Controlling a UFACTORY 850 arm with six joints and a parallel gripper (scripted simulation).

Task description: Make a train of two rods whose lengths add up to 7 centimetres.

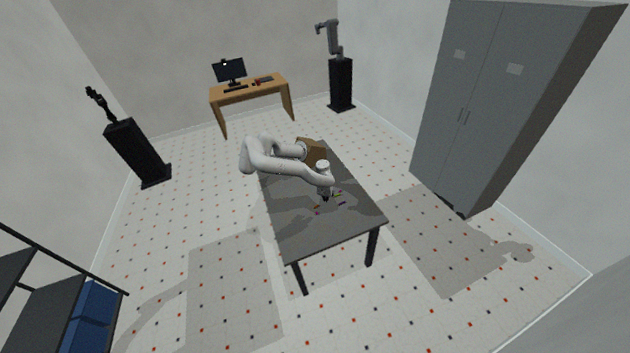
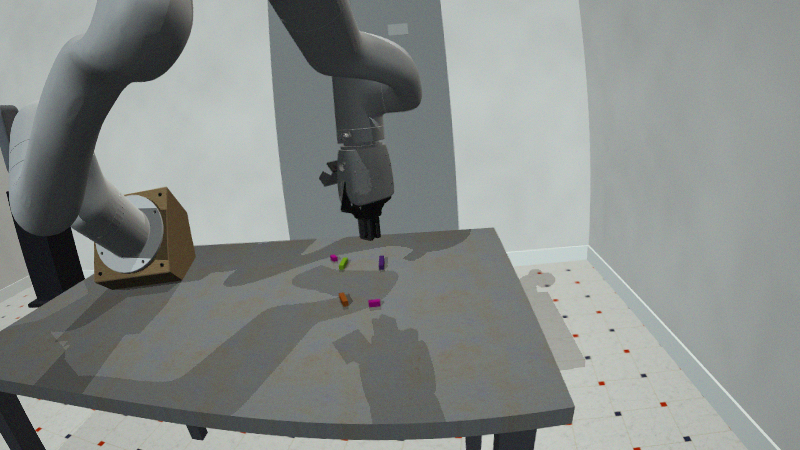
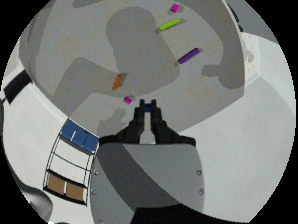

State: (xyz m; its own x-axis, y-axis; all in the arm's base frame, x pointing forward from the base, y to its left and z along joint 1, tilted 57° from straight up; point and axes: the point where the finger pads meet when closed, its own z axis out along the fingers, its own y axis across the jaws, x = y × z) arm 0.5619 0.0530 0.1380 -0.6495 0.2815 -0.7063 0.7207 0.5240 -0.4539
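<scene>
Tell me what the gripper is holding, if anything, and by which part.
The gripper holds the blue rod between its fingertips; whether by sides or ends is too small to tell.

Robot arm (image 1: 271, 165) (image 2: 55, 139): smooth, rounded tubular segments in pale grey, with a flat round flange at the base end. Gripper (image 1: 325, 197) (image 2: 369, 237) (image 3: 147, 106): grey housing, black linkages and slim black fingers; in the wrist view, small round screws at the housing's three and nine o'clock edges.
</scene>
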